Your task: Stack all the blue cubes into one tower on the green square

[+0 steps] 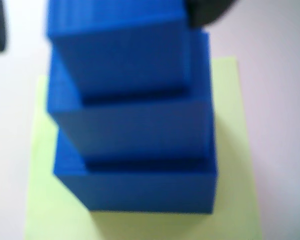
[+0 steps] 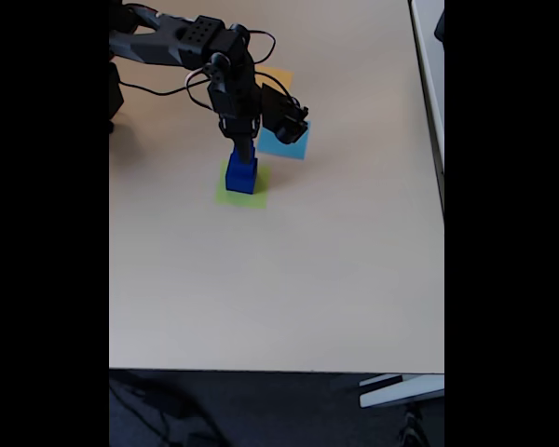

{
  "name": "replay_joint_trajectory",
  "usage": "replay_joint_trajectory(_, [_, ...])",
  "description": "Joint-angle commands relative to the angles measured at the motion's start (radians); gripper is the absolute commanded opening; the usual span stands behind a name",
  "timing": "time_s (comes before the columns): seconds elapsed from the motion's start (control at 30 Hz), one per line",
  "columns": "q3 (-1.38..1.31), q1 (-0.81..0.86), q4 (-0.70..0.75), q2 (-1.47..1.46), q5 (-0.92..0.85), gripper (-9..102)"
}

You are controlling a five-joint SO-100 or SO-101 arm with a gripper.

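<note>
Three blue cubes are seen stacked as one tower on the green square (image 1: 230, 150) in the wrist view: large cube (image 1: 150, 190) at the bottom, medium cube (image 1: 140, 125) on it, small cube (image 1: 115, 50) on top. Each tier is stepped in from the one below. Focus is soft.

In the fixed view the tower (image 2: 241, 173) is seen on the green square (image 2: 225, 195), left of table (image 2: 307, 279) centre, toward the far side. A light-blue square (image 2: 289, 144) lies just right and farther; an orange square (image 2: 278, 76) beyond that.

The gripper (image 2: 240, 149) is positioned directly over the tower top, at the small cube. The jaws are partly open, not pinching the cube.
</note>
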Motion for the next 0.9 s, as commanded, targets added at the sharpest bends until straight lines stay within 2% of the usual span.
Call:
replay_joint_trajectory(0.0, [-0.064,0.005,-0.003,0.006,-0.011,19])
replay_joint_trajectory(0.5, [-0.067,-0.012,0.003,0.069,-0.012,19])
replay_joint_trajectory(0.87, [-0.092,-0.046,0.063,0.218,-0.018,21])
